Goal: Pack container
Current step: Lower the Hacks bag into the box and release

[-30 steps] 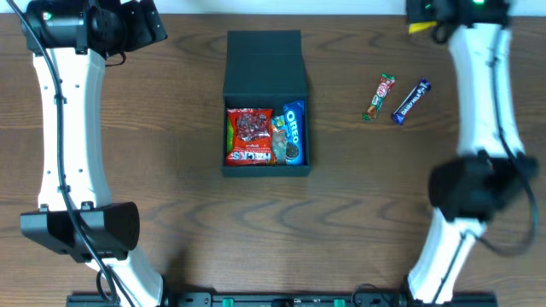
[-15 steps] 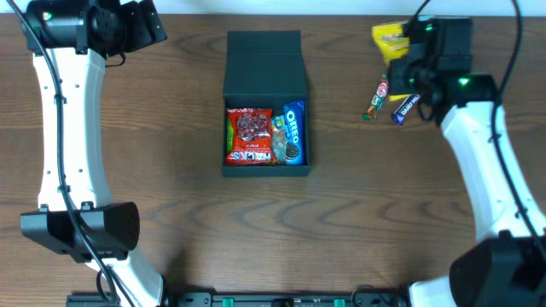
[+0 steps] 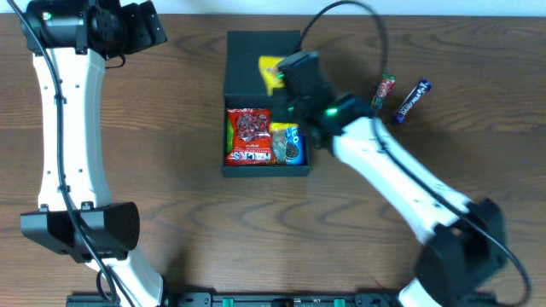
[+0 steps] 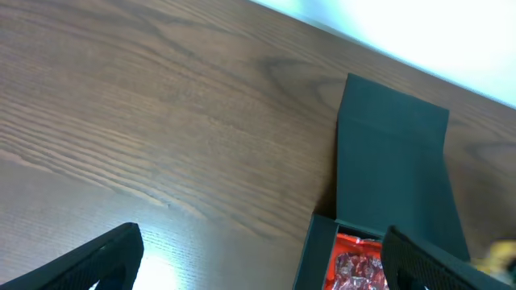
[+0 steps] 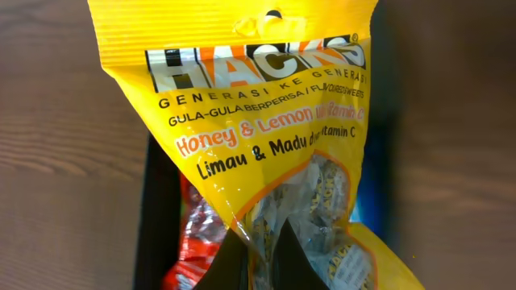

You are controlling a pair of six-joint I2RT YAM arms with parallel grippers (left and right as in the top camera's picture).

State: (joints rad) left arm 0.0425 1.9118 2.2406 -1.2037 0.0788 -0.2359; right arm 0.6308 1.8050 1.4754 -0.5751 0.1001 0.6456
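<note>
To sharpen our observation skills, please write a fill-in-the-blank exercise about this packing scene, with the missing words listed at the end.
1. The right gripper is shut on a sweets packet whose colour is ___.
2. Inside the container, beside the red packet, lies a blue packet branded ___.
3. In the overhead view, the blue bar lies on the table to the ___ of the container.
4. The left gripper is empty and ___.
Missing words: yellow; Oreo; right; open.

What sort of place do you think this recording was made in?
Probably a robotics test bench: a white left arm and right arm mounted at a wooden table, with a snack-filled container staged for packing.
</note>
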